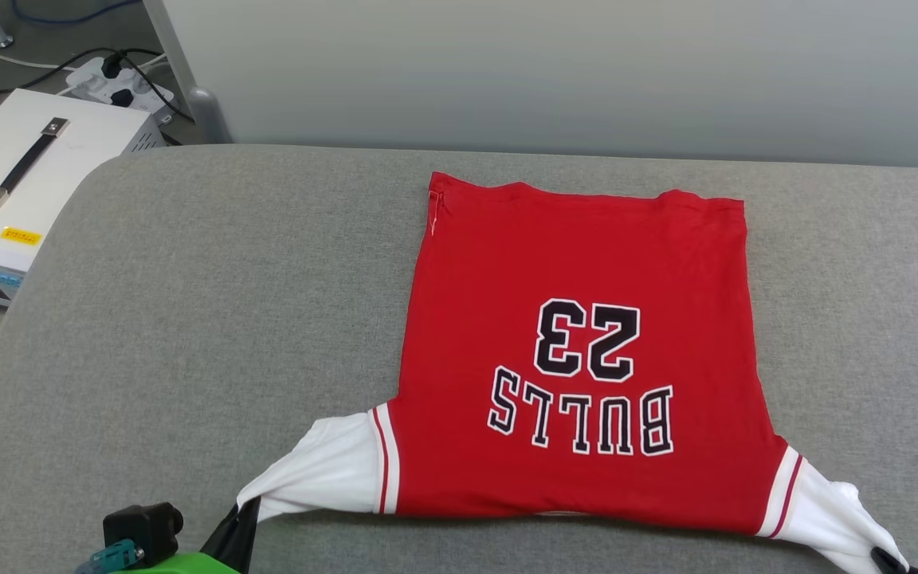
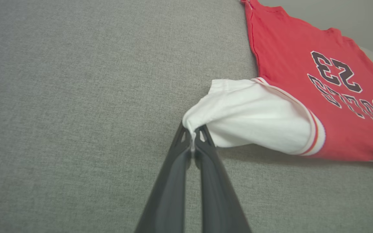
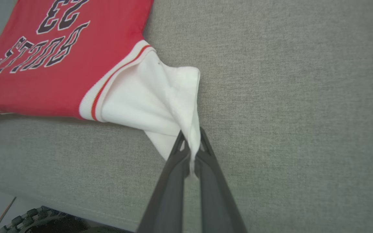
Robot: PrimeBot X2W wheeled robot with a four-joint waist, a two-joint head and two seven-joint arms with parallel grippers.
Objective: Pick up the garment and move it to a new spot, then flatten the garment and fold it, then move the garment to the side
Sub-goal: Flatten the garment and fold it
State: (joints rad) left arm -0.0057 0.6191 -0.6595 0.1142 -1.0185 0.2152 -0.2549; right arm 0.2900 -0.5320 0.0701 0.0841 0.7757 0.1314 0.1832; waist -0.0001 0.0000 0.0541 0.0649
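Grey surface (image 1: pixel 188 319) lies open left of the garment (image 1: pixel 586 263); wall (image 1: pixel 555 72) behind.

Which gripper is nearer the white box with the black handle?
Left. The left gripper pinches the sleeve nearest the white box; the right gripper pinches the far sleeve, across the garment.

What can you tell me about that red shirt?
The shirt is red, soft-looking cloth, with white short sleeves, red-white striped trim and black, white-edged BULLS and 23. It lies flat, print up, on the grey cushion, sleeves nearest the robot. The left gripper and the right gripper each pinch a sleeve tip, shut.
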